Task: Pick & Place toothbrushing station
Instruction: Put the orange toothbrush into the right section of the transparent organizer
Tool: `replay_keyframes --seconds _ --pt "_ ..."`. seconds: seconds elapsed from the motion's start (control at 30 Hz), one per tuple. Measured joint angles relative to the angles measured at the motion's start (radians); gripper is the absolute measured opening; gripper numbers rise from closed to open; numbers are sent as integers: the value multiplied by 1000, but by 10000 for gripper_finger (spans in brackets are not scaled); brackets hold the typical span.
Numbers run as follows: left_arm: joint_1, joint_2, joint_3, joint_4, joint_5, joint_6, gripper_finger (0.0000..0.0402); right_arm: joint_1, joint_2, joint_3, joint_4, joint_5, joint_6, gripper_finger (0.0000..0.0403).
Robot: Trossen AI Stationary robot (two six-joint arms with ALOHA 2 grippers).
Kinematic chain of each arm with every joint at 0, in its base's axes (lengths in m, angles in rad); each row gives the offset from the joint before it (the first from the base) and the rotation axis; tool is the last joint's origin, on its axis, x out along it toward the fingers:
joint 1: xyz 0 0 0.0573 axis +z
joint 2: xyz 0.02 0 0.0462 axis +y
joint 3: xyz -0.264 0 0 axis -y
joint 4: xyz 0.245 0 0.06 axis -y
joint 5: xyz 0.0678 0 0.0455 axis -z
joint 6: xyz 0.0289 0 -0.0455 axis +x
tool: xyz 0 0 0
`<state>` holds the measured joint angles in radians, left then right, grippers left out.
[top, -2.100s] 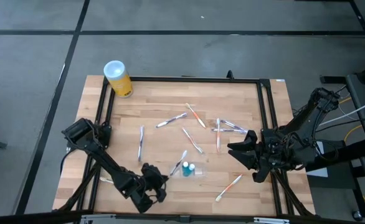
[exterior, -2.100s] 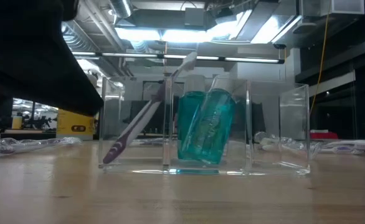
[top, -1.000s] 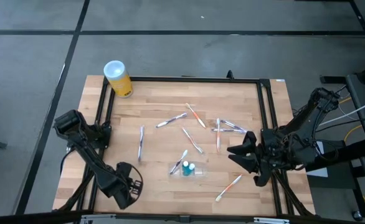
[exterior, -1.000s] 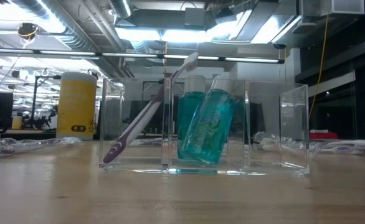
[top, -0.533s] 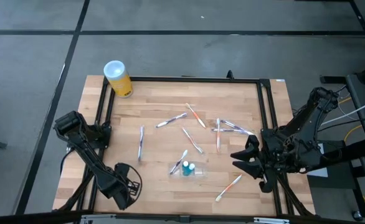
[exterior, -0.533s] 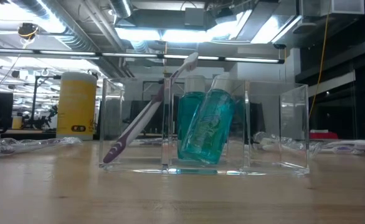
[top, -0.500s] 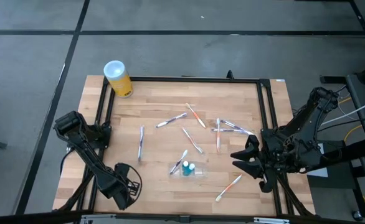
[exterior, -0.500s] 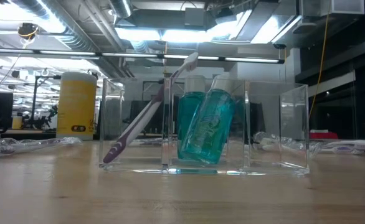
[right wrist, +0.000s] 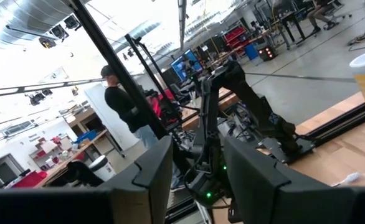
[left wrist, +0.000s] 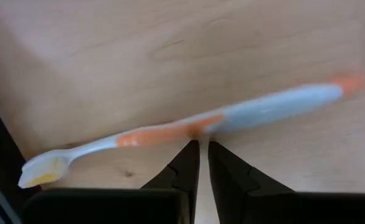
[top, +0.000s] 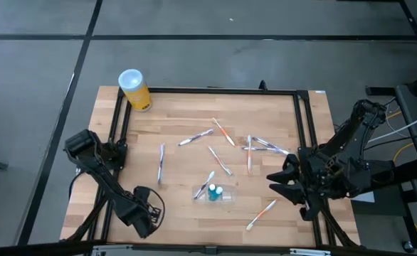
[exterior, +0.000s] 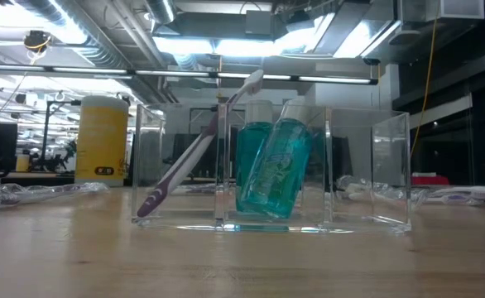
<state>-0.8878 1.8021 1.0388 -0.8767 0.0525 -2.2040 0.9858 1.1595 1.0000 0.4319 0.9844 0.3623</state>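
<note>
Even, diffuse overhead light falls on the wooden table (top: 194,121), casting only soft shadows. In the low view, bright ceiling fixtures (exterior: 251,41) glare and glint off the clear holder (exterior: 367,174). The orange-and-white toothbrush (left wrist: 195,127) appears motion-blurred; the right wrist view's background is overexposed.

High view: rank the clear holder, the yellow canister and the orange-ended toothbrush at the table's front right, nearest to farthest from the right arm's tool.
1. Orange-ended toothbrush, just front-left of the right tool.
2. Clear holder, toward the table's middle front.
3. Yellow canister, at the far left corner.
</note>
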Motion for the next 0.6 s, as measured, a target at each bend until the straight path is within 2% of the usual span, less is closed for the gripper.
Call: replay_keyframes --seconds 0.13,0.23,0.37,0.6 --pt "70 25 1 -5 17 84 33 0 0 0 6 0 -4 149" --pt "146 28 1 -17 -24 173 33 0 0 0 9 -1 -5 149" --pt "258 29 1 -35 -129 304 33 0 0 0 10 -4 -8 149" --pt "490 25 -4 -42 -390 487 33 0 0 0 10 -9 -15 149"
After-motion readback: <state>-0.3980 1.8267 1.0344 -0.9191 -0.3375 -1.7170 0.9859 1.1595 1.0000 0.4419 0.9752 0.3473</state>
